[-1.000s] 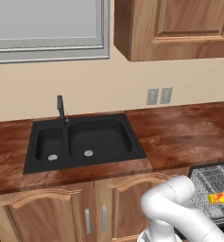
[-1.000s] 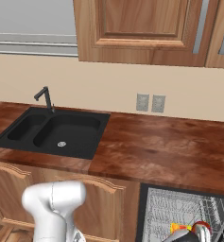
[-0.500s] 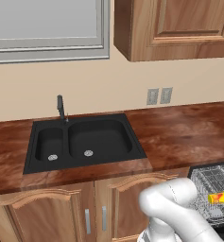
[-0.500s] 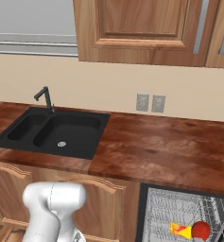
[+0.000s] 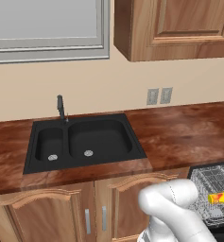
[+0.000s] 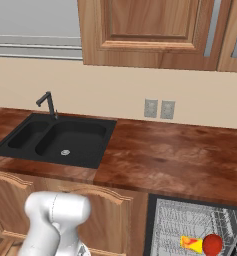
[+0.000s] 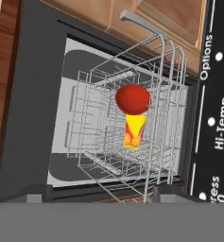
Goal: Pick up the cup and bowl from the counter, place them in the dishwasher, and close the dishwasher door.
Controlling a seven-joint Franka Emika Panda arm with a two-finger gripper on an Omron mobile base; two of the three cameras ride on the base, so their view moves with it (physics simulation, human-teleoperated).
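With the small yellow cup [image 7: 134,130] and the low red bowl [image 7: 133,99] touching each other in the grey-white wire rack [image 7: 99,118] of the black dishwasher [image 6: 194,235], only the flat black dishwasher door [image 7: 214,104] remained; swinging it fully up would finish well. The gripper's fingertips [image 7: 100,193] were spread, grasping nothing. The hand view alone showed the door's printed panel; both base views showed the glossy reddish-brown counter [image 5: 179,134].

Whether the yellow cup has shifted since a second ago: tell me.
No. In the right base view the cup lies at the same spot in the dishwasher's wire rack, beside the bowl.
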